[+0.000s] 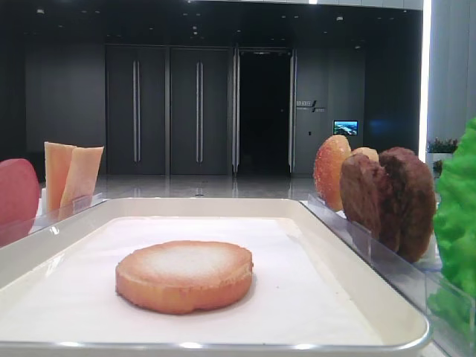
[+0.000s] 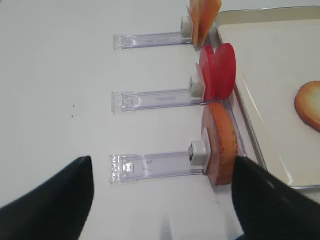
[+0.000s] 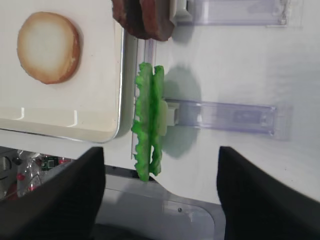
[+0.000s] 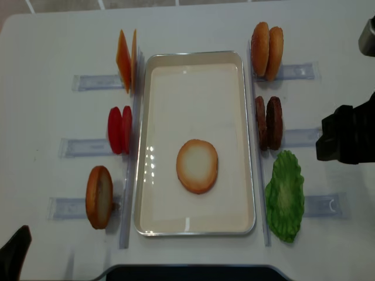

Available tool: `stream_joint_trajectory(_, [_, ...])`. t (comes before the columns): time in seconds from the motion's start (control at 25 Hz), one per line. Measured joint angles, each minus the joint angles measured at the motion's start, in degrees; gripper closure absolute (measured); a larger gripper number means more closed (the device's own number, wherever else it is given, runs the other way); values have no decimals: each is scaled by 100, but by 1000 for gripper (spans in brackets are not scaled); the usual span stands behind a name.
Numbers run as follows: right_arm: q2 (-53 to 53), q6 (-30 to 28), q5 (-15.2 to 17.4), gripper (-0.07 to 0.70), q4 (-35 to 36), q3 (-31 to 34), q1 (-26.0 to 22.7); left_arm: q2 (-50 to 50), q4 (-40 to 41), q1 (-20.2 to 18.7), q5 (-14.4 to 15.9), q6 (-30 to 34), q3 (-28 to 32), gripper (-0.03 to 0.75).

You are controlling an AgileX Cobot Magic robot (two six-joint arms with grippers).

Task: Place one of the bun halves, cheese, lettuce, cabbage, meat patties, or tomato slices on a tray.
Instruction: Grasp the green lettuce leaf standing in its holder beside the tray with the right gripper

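Observation:
One bun half (image 4: 197, 165) lies flat on the cream tray (image 4: 193, 230). Another bun half (image 2: 220, 142) stands on edge in the near left holder, just ahead of my open, empty left gripper (image 2: 162, 160). Behind it stand the tomato slices (image 4: 119, 130) and the cheese (image 4: 125, 60). On the right stand two bun halves (image 4: 266, 51), the meat patties (image 4: 268, 123) and the lettuce (image 3: 148, 120). My right gripper (image 3: 160, 150) hovers open and empty to the right of the patties and lettuce. Cabbage is out of view.
Clear narrow holders (image 3: 225, 116) (image 2: 150, 165) stick out sideways from both long sides of the tray. The table's grey front edge (image 3: 165, 210) shows in my right wrist view. The right arm's dark body (image 4: 348, 137) is outboard of the patties.

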Motion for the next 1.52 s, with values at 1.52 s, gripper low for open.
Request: stream_joint_trajectory(1.52, [1855,544,-644,150,-348,5,1016,0,-5,0,-4,-2,0,55])
